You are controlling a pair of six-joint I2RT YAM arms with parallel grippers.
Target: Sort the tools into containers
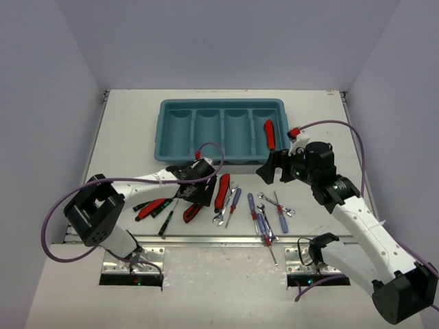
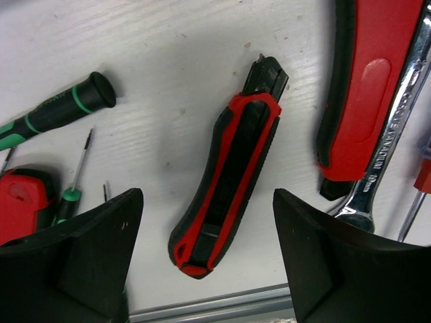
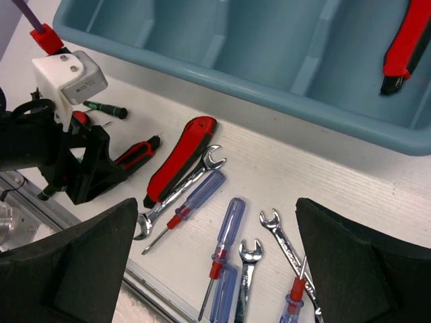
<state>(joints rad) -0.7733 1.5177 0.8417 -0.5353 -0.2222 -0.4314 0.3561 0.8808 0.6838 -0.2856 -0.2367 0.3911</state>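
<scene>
The left claw hangs low over a red-and-black handled tool lying on the counter just in front of the tray, toward its left half. Its fingers stand apart, one on each side of the handle, touching neither flank as far as I can see. I'd call this the pick-up step.

Next it must squeeze onto the handle, lift clear of the larger red tool and wrench alongside, then carry it back to a compartment. The tray's right-end one seems likeliest, as a similar tool lies there. The right claw waits wide apart and empty before the tray's right end.
</scene>
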